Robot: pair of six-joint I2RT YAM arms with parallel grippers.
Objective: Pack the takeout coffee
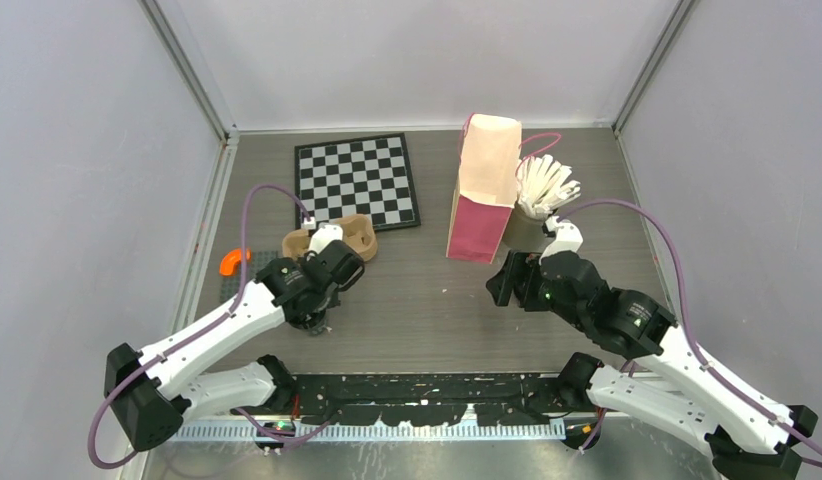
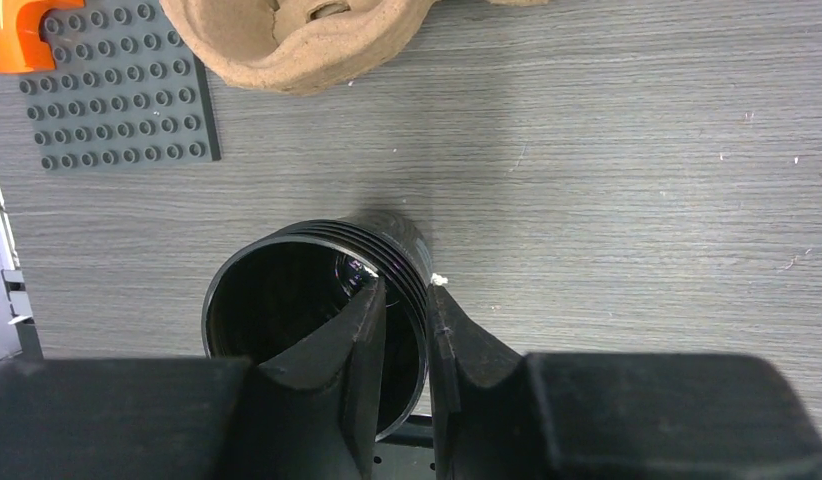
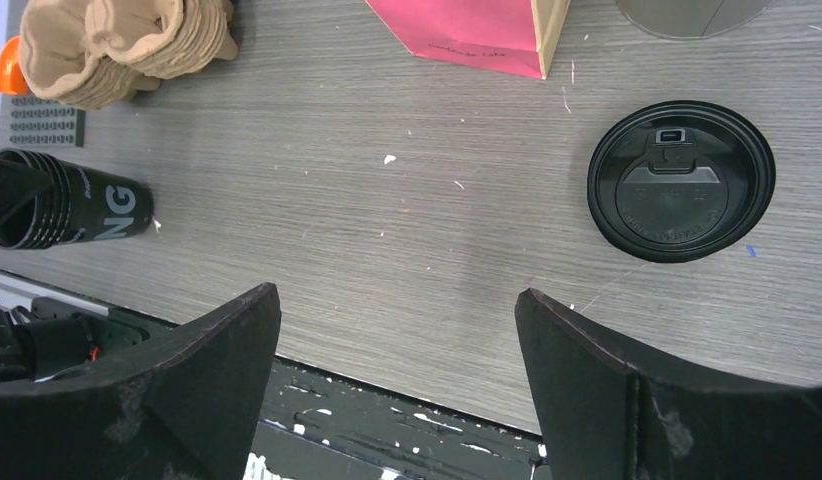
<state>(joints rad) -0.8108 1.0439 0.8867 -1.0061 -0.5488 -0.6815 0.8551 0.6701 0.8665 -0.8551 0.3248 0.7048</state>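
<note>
**Left side.** Your left gripper [image 2: 408, 296] is closing on the cup [image 2: 287, 300]. One finger [image 2: 352, 350] is down inside the mouth and the other is outside, with the ribbed wall between them, not yet pinched. The cup is black, with its open mouth toward the wrist camera. It sits on the table [image 2: 607, 200] at the left, close to the near edge. You cannot tell from these views whether it stands quite plumb (the right wrist view shows only its side, with white lettering).

**Around the cup.**
- The brown pulp cup tray [image 2: 287, 50] lies just beyond the cup, apart from it.
- Left of the tray is a dark grey studded baseplate [image 2: 117, 100] with an orange piece [image 2: 17, 35] at its corner.
- The chessboard [image 1: 357, 182] lies farther back, behind the tray.

**Right side.** Your right gripper [image 3: 397, 298] is released. Its jaws are spread wide, grasp nothing and hang over bare table. The lid [image 3: 680, 182] lies flat on the table with its sip-hole face up. It is off to the right of that gripper's right finger and touches nothing.

**Obstructions.**
- The paper bag [image 1: 484, 190] stands upright mid-table, its pink face toward the arms.
- The grey cup of white sticks [image 1: 540, 195] stands just beside the bag on the right, and its base shows just beyond the lid.
- In the top view the right arm's wrist hangs close before the foot of the bag and hides the lid from above.
- That wrist also sits to the right of the black cup, near the bag's near corner.
</note>
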